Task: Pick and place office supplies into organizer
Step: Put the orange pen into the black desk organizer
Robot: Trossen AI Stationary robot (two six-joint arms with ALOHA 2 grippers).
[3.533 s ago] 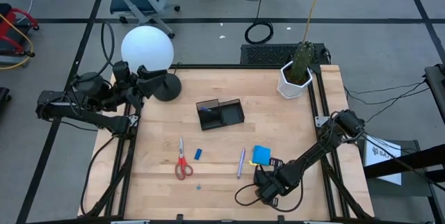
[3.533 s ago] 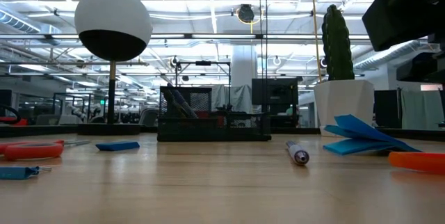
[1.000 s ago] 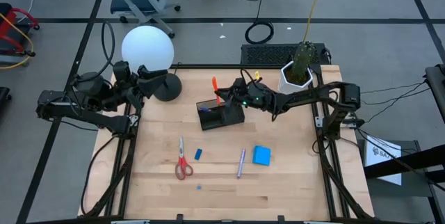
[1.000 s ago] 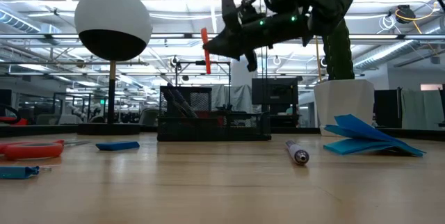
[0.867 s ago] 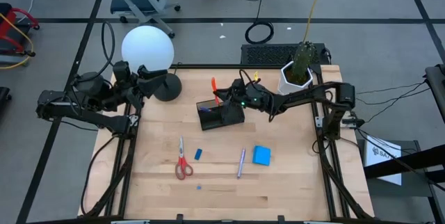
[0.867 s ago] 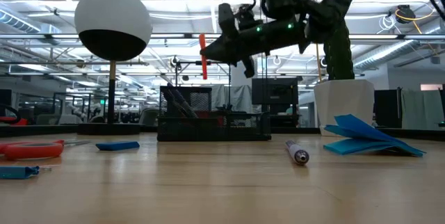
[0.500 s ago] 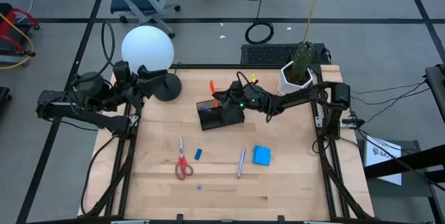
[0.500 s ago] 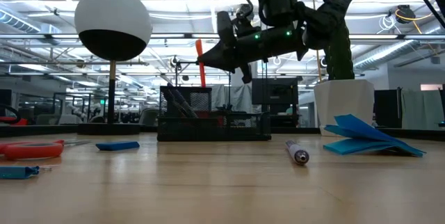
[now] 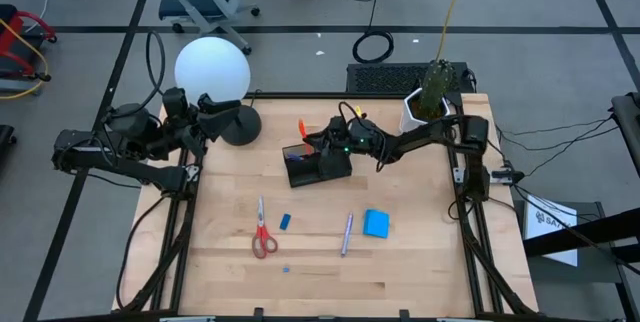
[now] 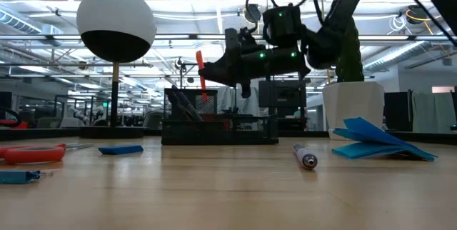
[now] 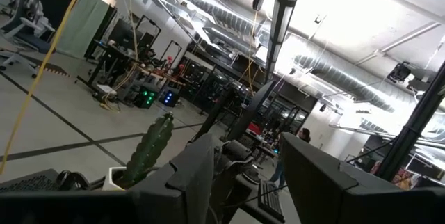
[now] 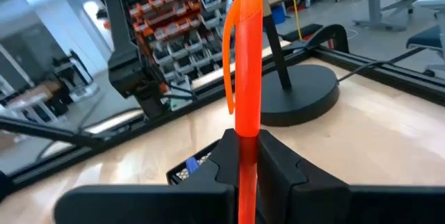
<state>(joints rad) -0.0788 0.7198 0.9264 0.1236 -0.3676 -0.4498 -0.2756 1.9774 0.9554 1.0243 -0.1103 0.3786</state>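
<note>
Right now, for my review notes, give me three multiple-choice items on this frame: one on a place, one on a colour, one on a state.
1. Where is the scissors?
A. in the organizer
B. on the table's left front
C. in the plant pot

2. What colour is the pen in the right gripper?
A. orange
B. purple
C. black

3. How do the right gripper's jaws stand?
A. wide open
B. shut on the pen
C. shut on nothing

Answers:
1 B, the scissors lies on the table, apart from the organizer.
2 A, the pen is orange.
3 B, the right gripper clamps it.
</note>
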